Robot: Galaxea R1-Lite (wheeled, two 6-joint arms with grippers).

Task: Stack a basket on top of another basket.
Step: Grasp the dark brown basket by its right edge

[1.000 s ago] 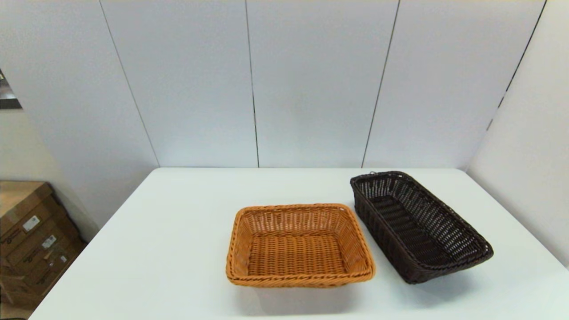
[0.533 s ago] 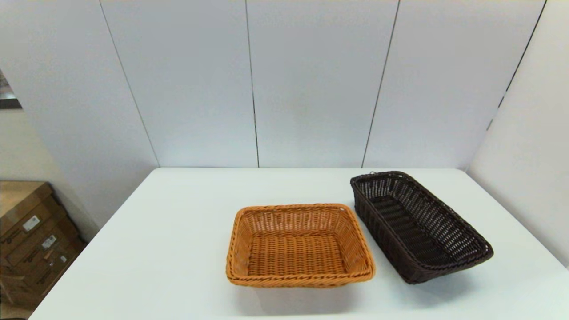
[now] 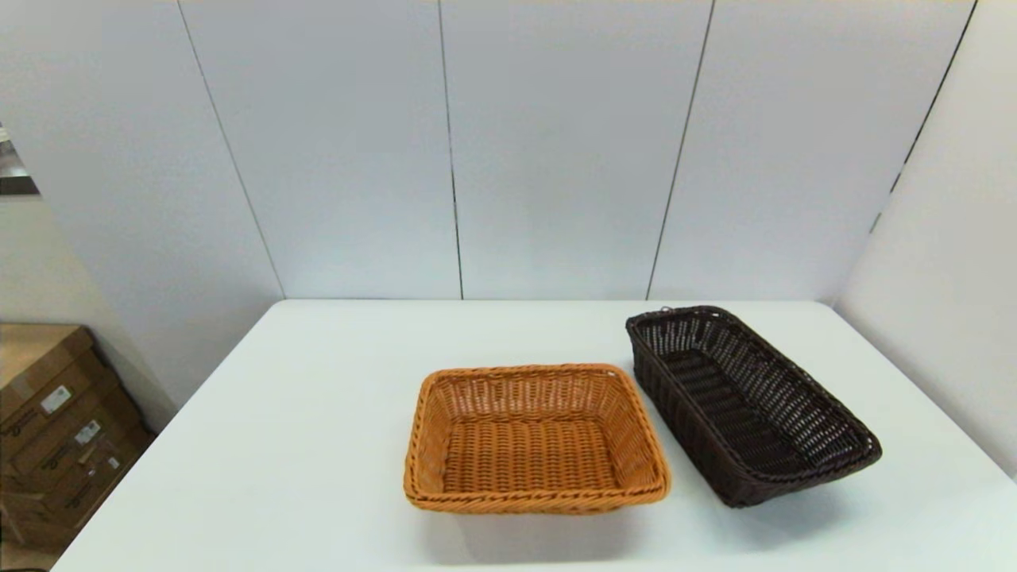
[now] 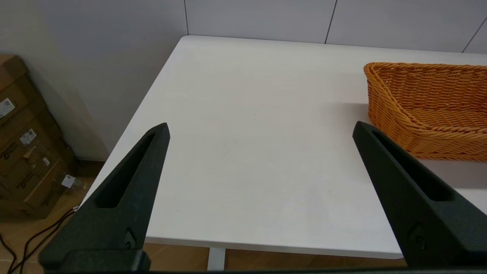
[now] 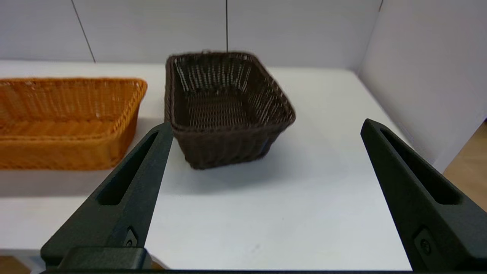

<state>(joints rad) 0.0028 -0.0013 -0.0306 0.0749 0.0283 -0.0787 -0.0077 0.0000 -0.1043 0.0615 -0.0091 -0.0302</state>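
The dark brown basket (image 3: 747, 401) (image 5: 224, 106) rests empty on the white table (image 3: 318, 429), at the right and turned at an angle. Just to its left sits the orange-tan basket (image 3: 534, 437) (image 4: 430, 106) (image 5: 64, 121), also empty, the two nearly touching at their far corners. Neither arm shows in the head view. My right gripper (image 5: 266, 127) hangs open near the table's front edge, short of the dark brown basket. My left gripper (image 4: 260, 127) is open near the front left edge, with the orange-tan basket off to its right.
Grey wall panels (image 3: 453, 151) close off the back and right of the table. Cardboard boxes (image 3: 56, 429) (image 4: 26, 152) stand on the floor to the left, beside cables. Bare tabletop spreads left of the orange-tan basket.
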